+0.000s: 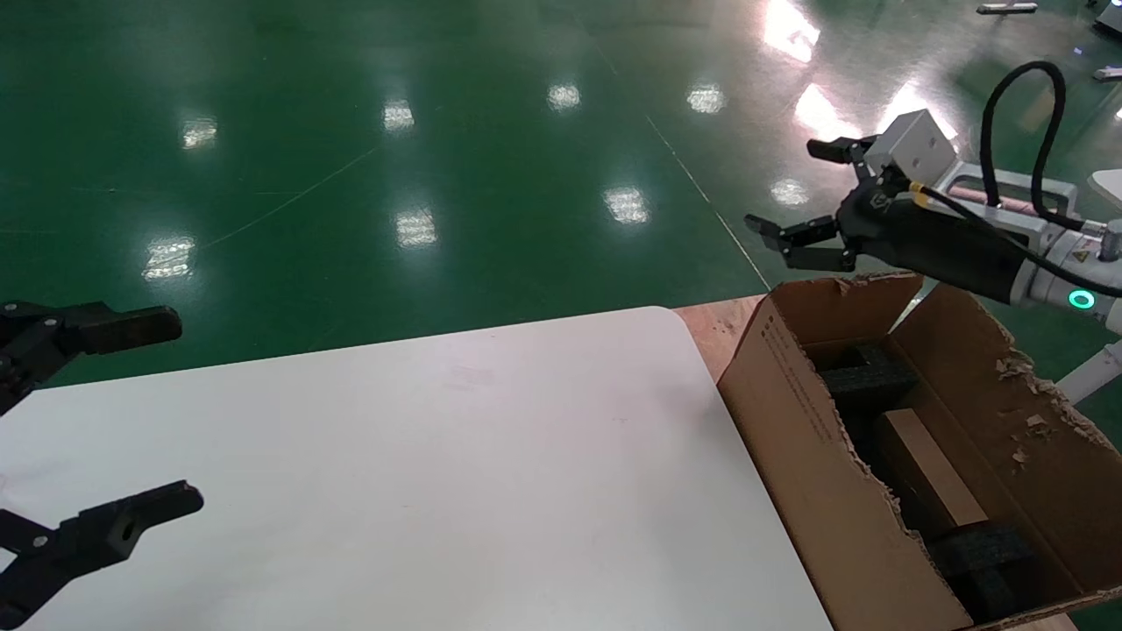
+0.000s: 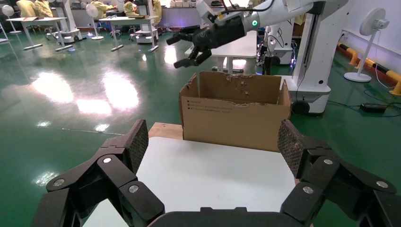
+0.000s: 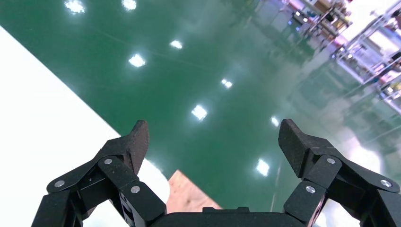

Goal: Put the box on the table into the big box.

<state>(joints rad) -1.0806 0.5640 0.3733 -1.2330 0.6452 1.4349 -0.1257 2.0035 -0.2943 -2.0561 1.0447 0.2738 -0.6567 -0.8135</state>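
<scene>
Glossy green floor (image 1: 438, 131) — scattered light glare

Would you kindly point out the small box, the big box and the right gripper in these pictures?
small box (image 1: 929, 469), head view, its top face.
big box (image 1: 815, 473), head view, its outer side wall.
right gripper (image 1: 793, 193), head view, between its open fingertips.

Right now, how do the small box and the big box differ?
The small box is sealed and smooth; the big box is open on top, its edges torn. The small one is plain; the big one has printed text on its side. The small box lies inside the big one, among black foam blocks. Both are brown cardboard.
</scene>
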